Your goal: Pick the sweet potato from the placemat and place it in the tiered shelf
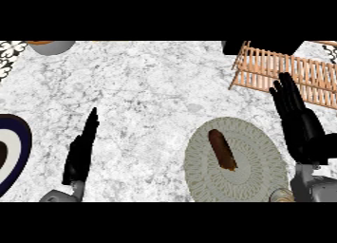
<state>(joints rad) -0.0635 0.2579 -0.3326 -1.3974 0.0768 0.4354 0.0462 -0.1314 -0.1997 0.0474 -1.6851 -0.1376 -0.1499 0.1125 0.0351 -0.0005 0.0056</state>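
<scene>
Lying on round placemat (258, 176): sweet potato (222, 149) (untouched); tiered shelf (297, 76) at far right of surface (143, 85); right hand (298, 121) beside placemat, fingers (286, 92) straight, released; left hand (80, 149) well left, fingers likewise released.

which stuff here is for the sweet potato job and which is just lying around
For the job:
- sweet potato
- placemat under it
- tiered shelf
- right robot hand, open beside the placemat

Just lying about:
- dark-rimmed plate at the left edge
- grey bowl at the top left
</scene>
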